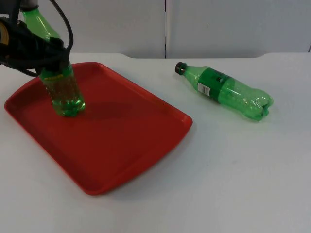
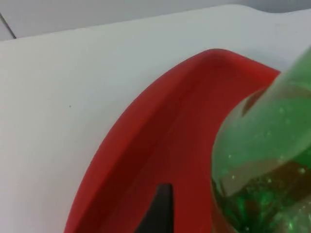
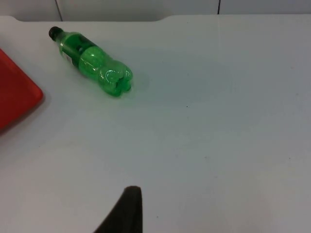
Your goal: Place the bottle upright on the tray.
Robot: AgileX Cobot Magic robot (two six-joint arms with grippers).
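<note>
A green plastic bottle (image 1: 62, 90) leans over the red tray (image 1: 126, 141), neck toward the upper left, with its base on or just above the tray floor near the tray's far left corner. My left gripper (image 1: 50, 59) is shut on its upper body. In the left wrist view the bottle's base (image 2: 262, 170) stands beside one black fingertip (image 2: 159, 206) inside the tray's rim (image 2: 146, 107). A second green bottle (image 1: 226, 91) with a black cap (image 1: 180, 68) lies on its side on the table right of the tray. My right gripper (image 3: 125, 213) waits over bare table, away from this lying bottle (image 3: 95, 63).
The white table (image 1: 243, 170) stretches to the front and right of the tray. The grey partition wall (image 1: 194, 24) closes off the back. The tray's right-hand corner (image 3: 17, 92) is seen from the right wrist.
</note>
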